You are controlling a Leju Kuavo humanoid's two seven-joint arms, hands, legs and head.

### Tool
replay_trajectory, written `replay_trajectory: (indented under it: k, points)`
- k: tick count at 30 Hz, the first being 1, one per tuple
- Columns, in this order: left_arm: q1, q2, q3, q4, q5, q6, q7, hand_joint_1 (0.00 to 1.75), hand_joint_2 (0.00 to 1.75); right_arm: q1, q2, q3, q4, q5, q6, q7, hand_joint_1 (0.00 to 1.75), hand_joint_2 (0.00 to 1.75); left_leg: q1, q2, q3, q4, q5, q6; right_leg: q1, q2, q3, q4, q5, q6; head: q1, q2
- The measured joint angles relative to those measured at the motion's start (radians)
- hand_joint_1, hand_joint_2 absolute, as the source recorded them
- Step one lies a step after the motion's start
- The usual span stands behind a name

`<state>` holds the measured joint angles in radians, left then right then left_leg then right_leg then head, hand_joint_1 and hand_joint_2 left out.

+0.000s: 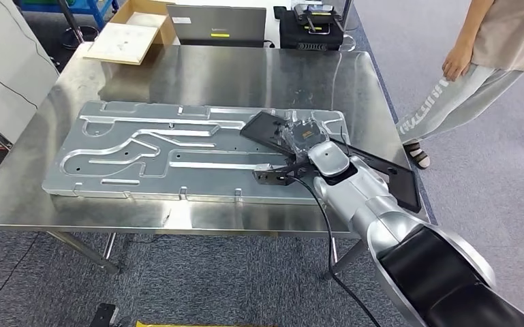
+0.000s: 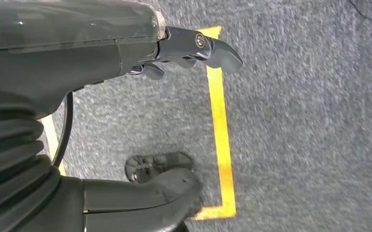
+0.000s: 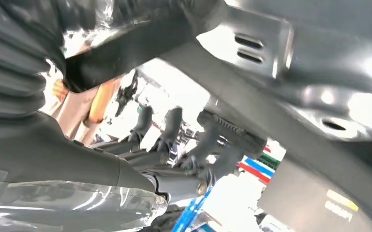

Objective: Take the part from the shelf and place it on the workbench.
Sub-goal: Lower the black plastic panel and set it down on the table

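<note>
The part is a flat black panel (image 1: 396, 180), long and angular. My right hand (image 1: 300, 138) is open by it near one end, over the right portion of the steel workbench (image 1: 245, 75). The panel's far end hangs past the bench's right edge, and its near tip lies over a large machined aluminium plate (image 1: 143, 153). In the right wrist view my fingers (image 3: 174, 130) are open, clear of the panel. My left hand (image 2: 77, 63) hangs above grey carpet, its fingers apart and holding nothing.
The aluminium plate covers much of the bench's front. A cardboard box (image 1: 126, 37), a laptop (image 1: 216, 24) and a black device (image 1: 313, 27) stand at the back. A person (image 1: 477, 61) stands by the right side. Yellow tape (image 2: 221, 130) marks the floor.
</note>
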<state>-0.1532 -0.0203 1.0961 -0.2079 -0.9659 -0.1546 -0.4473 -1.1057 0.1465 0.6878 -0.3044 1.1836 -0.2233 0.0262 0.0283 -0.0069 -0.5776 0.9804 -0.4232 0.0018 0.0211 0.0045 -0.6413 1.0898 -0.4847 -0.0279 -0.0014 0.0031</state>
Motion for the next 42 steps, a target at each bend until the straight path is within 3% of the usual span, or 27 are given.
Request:
replay_trajectory:
  k: [2, 3, 4, 5, 8, 9, 11, 14, 15, 17, 18, 19, 20, 21, 22, 24, 25, 28, 29, 31, 33, 34, 35, 36, 39, 42]
  points:
    - [-0.001, 0.0, -0.002, 0.0, 0.0, 0.006, 0.007, 0.0, 0.0, 0.006, -0.002, -0.018, 0.002, -0.012, -0.014, -0.006, 0.0, 0.0, 0.0, 0.0, -0.002, 0.001, 0.0, 0.003, -0.011, -0.002, -0.065, 0.14, -0.065, 0.013, 0.0, 0.0]
    - [-0.002, 0.001, -0.003, 0.0, 0.001, 0.006, 0.007, 0.0, 0.0, 0.011, -0.003, -0.024, 0.003, -0.016, -0.019, -0.009, 0.0, 0.0, 0.0, 0.0, -0.002, 0.001, 0.0, 0.003, -0.014, -0.003, -0.088, 0.189, -0.079, 0.015, 0.0, 0.0]
    - [-0.003, 0.001, -0.003, 0.0, 0.002, 0.005, 0.006, 0.0, 0.0, 0.015, -0.004, -0.03, 0.004, -0.02, -0.025, -0.013, 0.0, 0.0, -0.001, 0.0, -0.001, 0.002, -0.001, 0.004, -0.016, -0.003, -0.095, 0.2, -0.072, 0.014, 0.0, 0.0]
    - [-0.005, 0.001, -0.005, 0.0, 0.004, 0.003, 0.005, 0.0, 0.0, 0.019, -0.004, -0.037, 0.004, -0.027, -0.032, -0.019, 0.0, 0.0, -0.002, -0.001, 0.0, 0.002, -0.001, 0.004, -0.016, -0.003, -0.082, 0.171, -0.047, 0.009, 0.0, 0.0]
    - [-0.014, -0.004, -0.012, 0.0, 0.009, -0.007, -0.002, 0.0, 0.0, 0.016, -0.004, -0.07, -0.004, -0.076, -0.078, -0.071, 0.0, 0.0, -0.006, -0.002, 0.003, -0.001, -0.002, 0.003, -0.004, -0.002, 0.016, -0.04, 0.053, -0.022, 0.0, 0.0]
    - [-0.018, -0.007, -0.015, 0.0, 0.01, -0.01, -0.005, 0.0, 0.0, 0.012, -0.004, -0.086, -0.01, -0.098, -0.094, -0.095, 0.0, 0.0, -0.006, -0.001, 0.002, -0.002, -0.001, 0.001, 0.002, -0.003, 0.037, -0.084, 0.068, -0.03, 0.0, 0.0]
    - [-0.026, -0.01, -0.023, 0.0, 0.01, -0.013, -0.008, 0.0, 0.0, 0.007, -0.002, -0.123, -0.021, -0.132, -0.114, -0.129, 0.0, 0.0, -0.004, 0.0, 0.003, -0.01, 0.002, -0.007, 0.009, -0.004, 0.048, -0.111, 0.073, -0.037, 0.0, 0.0]
    - [-0.034, -0.011, -0.031, 0.0, 0.01, -0.013, -0.006, 0.0, 0.0, 0.003, 0.0, -0.164, -0.042, -0.168, -0.135, -0.162, 0.0, 0.0, -0.007, 0.001, 0.003, 0.002, -0.016, -0.02, 0.001, -0.009, 0.069, -0.149, 0.088, -0.038, 0.0, 0.0]
    - [-0.035, -0.012, -0.033, 0.0, 0.01, -0.013, -0.004, 0.0, 0.0, 0.001, 0.0, -0.176, -0.052, -0.191, -0.153, -0.187, 0.0, 0.0, -0.007, 0.002, -0.014, 0.04, -0.041, -0.022, -0.002, -0.011, 0.075, -0.158, 0.092, -0.038, -0.001, 0.0]
    - [-0.035, -0.012, -0.035, 0.0, 0.013, -0.012, -0.001, 0.0, 0.0, 0.003, 0.0, -0.206, -0.082, -0.265, -0.203, -0.264, 0.0, 0.0, -0.006, 0.002, -0.075, 0.174, -0.106, -0.027, 0.001, -0.011, 0.074, -0.158, 0.093, -0.041, -0.001, 0.0]
    - [-0.033, -0.012, -0.036, 0.0, 0.017, -0.014, -0.004, 0.0, 0.0, 0.01, 0.0, -0.224, -0.108, -0.314, -0.227, -0.31, 0.0, 0.0, -0.006, 0.002, -0.104, 0.236, -0.127, -0.029, 0.003, -0.01, 0.073, -0.154, 0.092, -0.042, -0.001, 0.0]
    - [-0.031, -0.012, -0.036, 0.0, 0.021, -0.017, -0.009, 0.0, 0.0, 0.021, -0.001, -0.244, -0.147, -0.368, -0.241, -0.351, 0.0, 0.0, -0.006, 0.003, -0.121, 0.269, -0.13, -0.032, 0.004, -0.009, 0.072, -0.152, 0.091, -0.043, -0.001, 0.0]
    - [-0.03, -0.012, -0.036, 0.0, 0.025, -0.022, -0.016, 0.0, 0.0, 0.034, -0.004, -0.265, -0.201, -0.421, -0.245, -0.378, 0.0, 0.0, -0.005, 0.003, -0.119, 0.261, -0.113, -0.035, 0.004, -0.008, 0.072, -0.149, 0.089, -0.042, -0.001, 0.0]
    - [-0.029, -0.012, -0.037, 0.0, 0.031, -0.027, -0.023, 0.0, 0.0, 0.046, -0.009, -0.286, -0.266, -0.472, -0.24, -0.394, 0.0, 0.0, -0.005, 0.003, -0.097, 0.214, -0.08, -0.037, 0.003, -0.008, 0.072, -0.146, 0.086, -0.04, -0.001, 0.0]
    - [-0.029, -0.012, -0.039, 0.0, 0.037, -0.034, -0.03, 0.0, 0.0, 0.057, -0.016, -0.304, -0.338, -0.519, -0.23, -0.4, 0.0, 0.0, -0.003, 0.004, -0.063, 0.143, -0.043, -0.039, 0.003, -0.007, 0.073, -0.142, 0.083, -0.036, -0.001, 0.0]
    - [-0.028, -0.012, -0.043, 0.0, 0.053, -0.047, -0.047, 0.0, 0.0, 0.074, -0.042, -0.333, -0.486, -0.598, -0.206, -0.395, 0.0, 0.0, 0.0, 0.002, -0.004, 0.023, -0.001, -0.036, 0.007, -0.006, 0.068, -0.13, 0.076, -0.028, -0.001, 0.0]
    - [-0.025, -0.012, -0.044, 0.0, 0.065, -0.052, -0.059, 0.0, 0.0, 0.087, -0.062, -0.345, -0.573, -0.633, -0.195, -0.386, 0.0, 0.0, 0.0, 0.001, 0.008, -0.003, 0.003, -0.03, 0.01, -0.006, 0.064, -0.125, 0.074, -0.025, -0.001, 0.0]
    - [-0.005, -0.013, -0.042, 0.0, 0.101, -0.061, -0.107, 0.0, 0.0, 0.155, -0.155, -0.386, -0.861, -0.699, -0.164, -0.342, 0.0, 0.0, 0.002, -0.005, 0.009, -0.008, 0.0, -0.01, 0.012, -0.009, 0.06, -0.115, 0.063, -0.017, 0.0, 0.0]
    - [0.004, -0.013, -0.041, 0.0, 0.11, -0.062, -0.119, 0.0, 0.0, 0.181, -0.189, -0.403, -0.945, -0.705, -0.159, -0.332, 0.0, 0.0, 0.005, -0.006, 0.009, -0.007, 0.0, -0.004, 0.01, -0.009, 0.054, -0.095, 0.046, -0.009, 0.0, 0.0]
    - [0.021, -0.011, -0.033, 0.0, 0.127, -0.06, -0.138, 0.0, 0.0, 0.269, -0.258, -0.447, -1.097, -0.699, -0.178, -0.328, 0.0, 0.0, 0.006, -0.007, 0.009, -0.007, -0.001, 0.003, -0.002, -0.006, 0.013, 0.003, -0.015, 0.013, 0.001, 0.0]
    - [0.038, -0.007, -0.019, 0.0, 0.147, -0.054, -0.159, 0.0, 0.0, 0.448, -0.33, -0.52, -1.256, -0.705, -0.238, -0.378, 0.0, 0.0, 0.006, -0.013, 0.011, -0.007, -0.003, 0.007, -0.013, -0.006, -0.042, 0.132, -0.076, 0.028, 0.001, 0.0]
    - [0.05, -0.005, -0.011, 0.0, 0.156, -0.053, -0.169, 0.0, 0.0, 0.568, -0.363, -0.574, -1.337, -0.723, -0.268, -0.429, 0.0, 0.0, 0.006, -0.019, 0.014, -0.007, -0.006, 0.01, -0.017, -0.006, -0.057, 0.166, -0.084, 0.031, 0.001, 0.0]
    - [0.065, -0.003, -0.003, 0.0, 0.161, -0.053, -0.176, 0.0, 0.0, 0.685, -0.385, -0.631, -1.404, -0.748, -0.285, -0.482, 0.0, 0.0, 0.006, -0.024, 0.017, -0.007, -0.009, 0.012, -0.019, -0.005, -0.056, 0.162, -0.074, 0.03, 0.001, 0.0]
    - [0.079, -0.002, 0.004, 0.0, 0.166, -0.053, -0.182, 0.0, 0.0, 0.789, -0.398, -0.689, -1.463, -0.769, -0.294, -0.531, 0.0, 0.0, 0.004, -0.028, 0.019, -0.006, -0.012, 0.013, -0.02, -0.005, -0.039, 0.119, -0.047, 0.025, 0.001, 0.0]
    - [0.1, 0.0, 0.02, 0.0, 0.171, -0.053, -0.188, 0.0, 0.0, 0.966, -0.417, -0.818, -1.592, -0.791, -0.287, -0.586, 0.0, 0.0, -0.005, -0.019, 0.023, -0.007, -0.018, 0.011, -0.013, -0.005, 0.046, -0.077, 0.044, 0.004, 0.001, 0.0]
    - [0.094, 0.003, 0.031, 0.0, 0.174, -0.049, -0.19, 0.0, 0.0, 1.087, -0.421, -0.894, -1.678, -0.774, -0.279, -0.574, 0.0, 0.0, -0.005, -0.011, 0.034, -0.015, -0.02, -0.001, -0.002, -0.006, 0.07, -0.122, 0.063, -0.005, 0.001, 0.0]
